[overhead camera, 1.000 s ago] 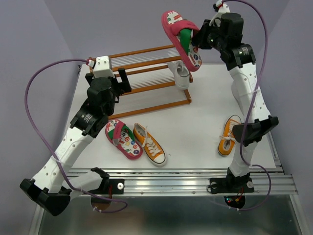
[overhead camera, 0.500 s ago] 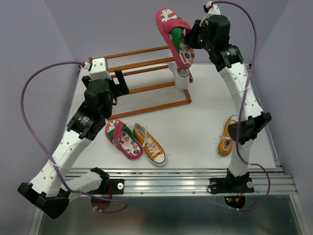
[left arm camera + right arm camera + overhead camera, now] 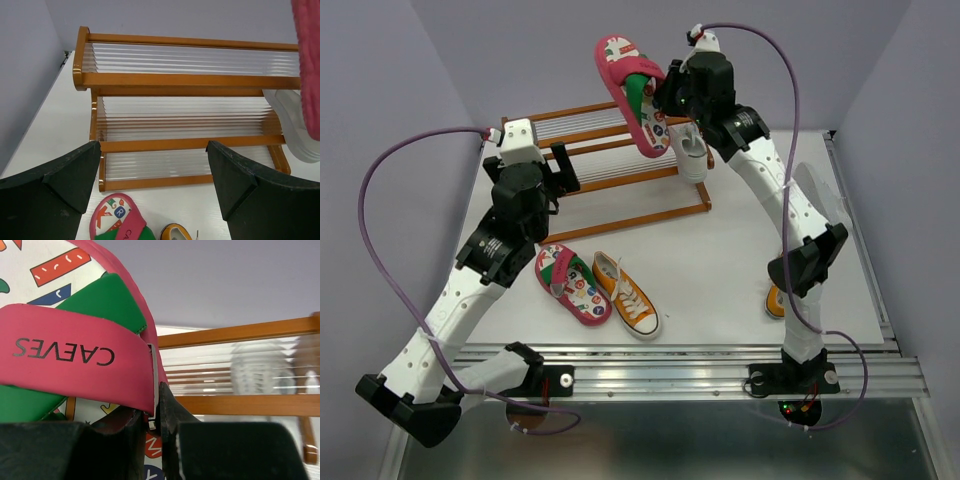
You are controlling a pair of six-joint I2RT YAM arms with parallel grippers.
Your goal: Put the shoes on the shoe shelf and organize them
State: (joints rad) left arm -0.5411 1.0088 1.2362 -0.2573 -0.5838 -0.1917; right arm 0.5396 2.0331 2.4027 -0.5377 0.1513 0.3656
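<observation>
R hand point(image 3: 663, 96): nearly closed, pinching strap of pink shoe point(image 3: 630, 95); shoe steeply tilted, in air over top tier.
L hand point(image 3: 563, 168): wide open, empty, facing shoe shelf point(image 3: 632, 221).
White sneaker point(image 3: 691, 152): at shelf's R end, tier unclear.
Desk point(image 3: 720, 250): 2nd pink shoe point(image 3: 572, 283) just beside orange sneaker point(image 3: 628, 296), near front; other orange sneaker point(image 3: 775, 300) on R, partly hidden by arm.

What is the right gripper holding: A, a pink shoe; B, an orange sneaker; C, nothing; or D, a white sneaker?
A: the right gripper is pinched on the strap of the pink shoe, lifted off the table.
</observation>
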